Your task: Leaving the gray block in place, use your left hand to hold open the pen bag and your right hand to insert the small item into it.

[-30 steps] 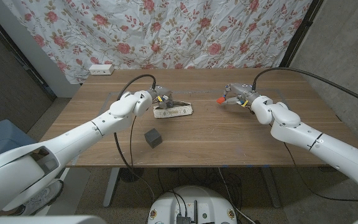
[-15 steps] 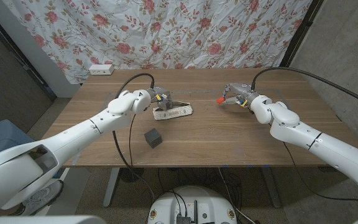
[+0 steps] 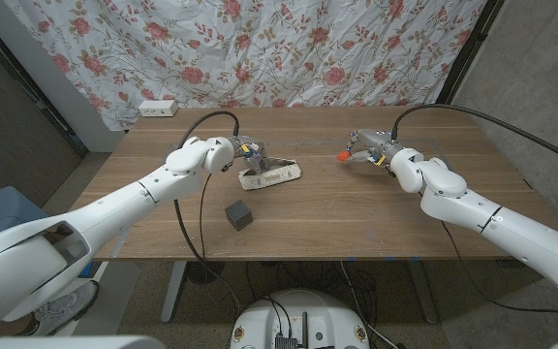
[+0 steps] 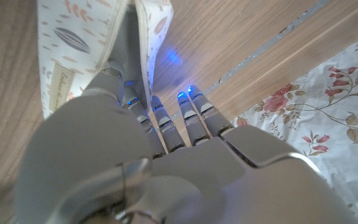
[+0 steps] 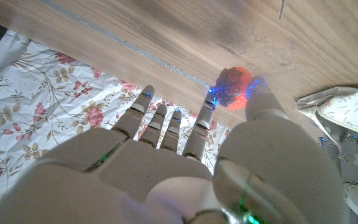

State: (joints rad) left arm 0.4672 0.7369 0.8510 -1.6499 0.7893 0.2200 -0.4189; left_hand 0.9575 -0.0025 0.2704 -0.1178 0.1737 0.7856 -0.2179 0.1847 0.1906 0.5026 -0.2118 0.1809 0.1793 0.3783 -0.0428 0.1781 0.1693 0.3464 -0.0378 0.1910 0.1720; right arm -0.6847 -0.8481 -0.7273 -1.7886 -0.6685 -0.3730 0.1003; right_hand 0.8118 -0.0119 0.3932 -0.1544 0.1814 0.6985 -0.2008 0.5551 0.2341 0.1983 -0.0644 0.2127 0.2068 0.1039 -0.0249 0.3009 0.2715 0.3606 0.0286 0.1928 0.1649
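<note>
Head view, left hand [image 3: 245,155] holding pen bag [image 3: 271,174]

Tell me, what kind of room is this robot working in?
Probably a makeshift lab or workshop rather than a home. A flowered cloth hangs as a backdrop behind a plain wooden table, bare concrete wall shows to one side, and a power strip lies at the table's far corner.

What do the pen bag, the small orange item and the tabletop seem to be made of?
White patterned pen bag: likely soft fabric; it folds, with a stitched zip edge. Small orange-red round item: unclear, perhaps rubbery; speckled, slightly glossy surface. Brown table: wood or wood-look laminate; visible grain, matte.
</note>
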